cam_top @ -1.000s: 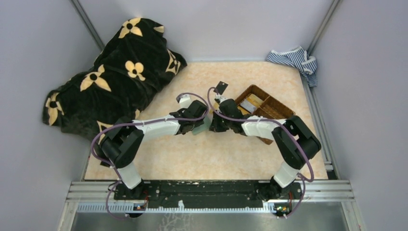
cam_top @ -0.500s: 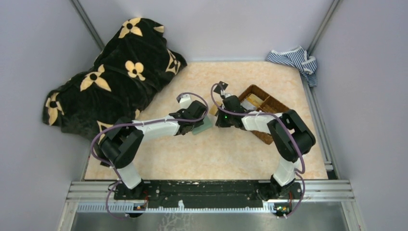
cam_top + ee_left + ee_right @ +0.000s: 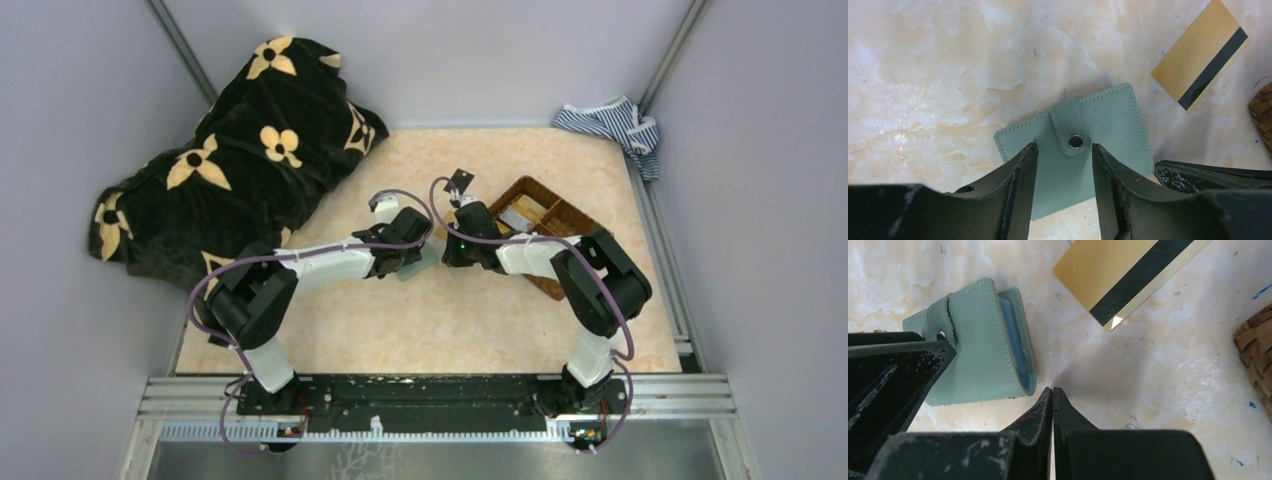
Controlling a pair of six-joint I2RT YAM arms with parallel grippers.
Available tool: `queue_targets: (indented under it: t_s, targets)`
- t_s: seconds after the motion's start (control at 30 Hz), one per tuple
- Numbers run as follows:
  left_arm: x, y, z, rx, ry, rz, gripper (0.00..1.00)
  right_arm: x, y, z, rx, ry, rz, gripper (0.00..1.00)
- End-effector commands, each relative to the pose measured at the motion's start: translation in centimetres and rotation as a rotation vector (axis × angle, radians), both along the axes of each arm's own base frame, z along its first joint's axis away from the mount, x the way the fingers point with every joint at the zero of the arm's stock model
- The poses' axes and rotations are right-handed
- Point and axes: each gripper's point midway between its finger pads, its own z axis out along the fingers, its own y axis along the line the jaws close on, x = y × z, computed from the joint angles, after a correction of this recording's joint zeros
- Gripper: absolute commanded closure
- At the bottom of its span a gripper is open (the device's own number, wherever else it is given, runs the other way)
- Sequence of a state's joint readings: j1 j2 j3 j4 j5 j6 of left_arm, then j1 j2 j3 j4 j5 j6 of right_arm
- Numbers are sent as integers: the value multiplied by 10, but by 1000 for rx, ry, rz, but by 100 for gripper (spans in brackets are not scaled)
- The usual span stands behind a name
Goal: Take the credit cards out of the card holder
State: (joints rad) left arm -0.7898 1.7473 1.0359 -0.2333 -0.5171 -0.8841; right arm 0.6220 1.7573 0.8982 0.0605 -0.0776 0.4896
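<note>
Opening was the step in hand, by my reading: the small sage-green bifold card holder (image 3: pixel 1113 120) lay folded flat on the marbled cream counter (image 3: pixel 948 75), between the 2 arms, and a credit card showed outside it.

Nearest, the left jaws stood spread, 1 on each side of the holder's strap tab (image 3: pixel 1068 120), over its near half and gripping nothing. Whether they pressed on the leather could not be told. The right jaws were pressed together and empty, their tips low on the counter just beside the holder's corner.

The holder looked soft and stitched along its edges. Its tab was fastened by a metal snap (image 3: pixel 1076 141). From the right wrist view, a blue lining (image 3: pixel 1010 335) showed in the slit between the 2 leaves. Any other cards were hidden inside.

The next move probably called for freeing that snap. The closed right tips would need to slip under the tab or into the slit while the left jaws pinned the holder, since so light a thing could slide or lift instead of opening.

Beyond the holder a gold card with a dark stripe (image 3: pixel 1198 62) lay apart from it. Farther right was a brown woven divided basket (image 3: pixel 524 181). At the far edge were a black flower-patterned blanket (image 3: pixel 250 130) and a blue-striped cloth (image 3: pixel 610 122).
</note>
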Motion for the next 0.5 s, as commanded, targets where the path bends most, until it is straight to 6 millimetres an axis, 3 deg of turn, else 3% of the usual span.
queue_targets:
  t_s: [0.0,0.3,0.47]
  targets:
    - [-7,13,-10,85,48,16,49,0,14,16,17,-50,34,100]
    - [-5,12,-1,91,37,46,46,-8,23,21,34,-54,62,100]
    - [-6,14,7,92,30,50,46,5,2,29,-10,-80,8,100]
